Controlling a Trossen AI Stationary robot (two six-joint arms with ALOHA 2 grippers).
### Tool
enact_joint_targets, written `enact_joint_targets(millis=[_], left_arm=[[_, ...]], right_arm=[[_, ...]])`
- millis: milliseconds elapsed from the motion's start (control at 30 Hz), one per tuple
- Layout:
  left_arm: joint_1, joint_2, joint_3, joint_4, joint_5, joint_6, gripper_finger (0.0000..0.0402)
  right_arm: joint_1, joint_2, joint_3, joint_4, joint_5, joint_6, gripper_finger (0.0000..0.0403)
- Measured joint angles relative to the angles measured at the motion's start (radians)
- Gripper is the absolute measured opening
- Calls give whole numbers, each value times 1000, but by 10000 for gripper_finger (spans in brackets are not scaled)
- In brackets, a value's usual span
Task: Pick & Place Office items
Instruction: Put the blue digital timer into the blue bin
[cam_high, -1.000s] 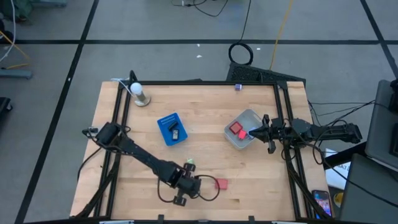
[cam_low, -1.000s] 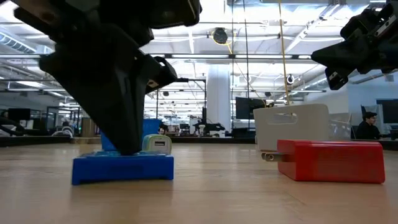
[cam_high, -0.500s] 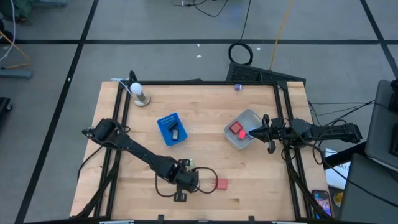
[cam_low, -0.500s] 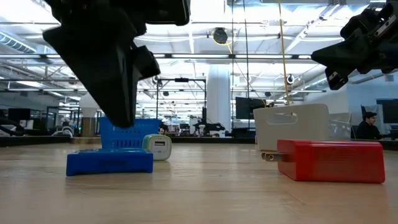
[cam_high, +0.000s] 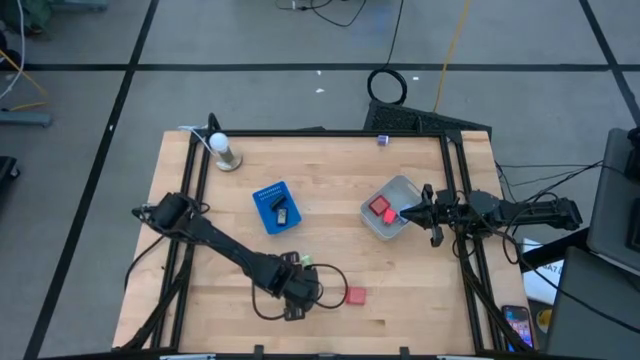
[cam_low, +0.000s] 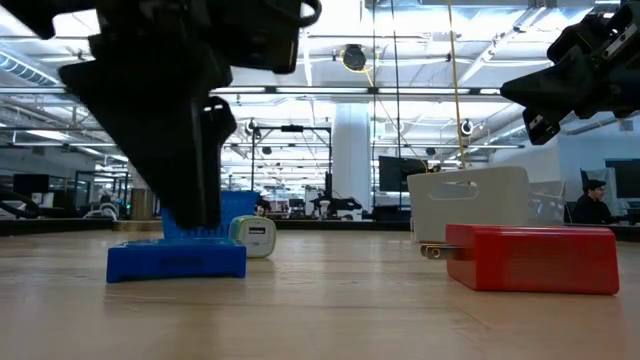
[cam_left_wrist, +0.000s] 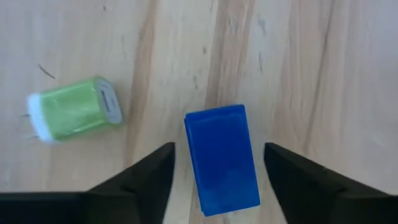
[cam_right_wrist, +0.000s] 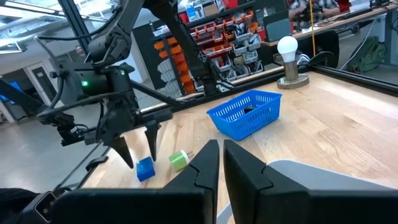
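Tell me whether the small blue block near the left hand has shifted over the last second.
Yes. In the low view the blue block slid left, away from the red block, which stayed put. The left hand now stands open over it.

free: bare wood flanks blue block (cam_left_wrist: 222, 158) | obstacle: green charger (cam_left_wrist: 73, 116) near one side
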Motion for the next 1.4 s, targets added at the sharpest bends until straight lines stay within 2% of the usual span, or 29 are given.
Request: enact_joint_targets(millis=[200, 367, 500, 700, 900, 1033, 1300, 1400], left_arm=[[0, 40, 1, 1, 25, 5, 310], [3, 70, 7, 2, 19, 21, 326], [14, 80, 8, -18, 25, 24, 290], [19, 77, 6, -26, 55, 68, 149], [20, 41, -1, -38, 70, 141, 150], [16, -64, -3, -48, 37, 201, 150], [7, -388, -2, -44, -236, 351, 150], [7, -519, -36, -46, -308, 384, 150]], right_arm=[[0, 0, 0, 0, 0, -12, 15], [0, 0, 0, 0, 0, -13, 15], [0, 0, 0, 0, 0, -11, 15], [0, 0, 0, 0, 0, -10, 15], [0, 0, 0, 0, -1, -15, 15], [0, 0, 0, -1, -2, -14, 15], [0, 0, 0, -3, -2, -59, 15], [0, 0, 0, -2, -2, -77, 15]])
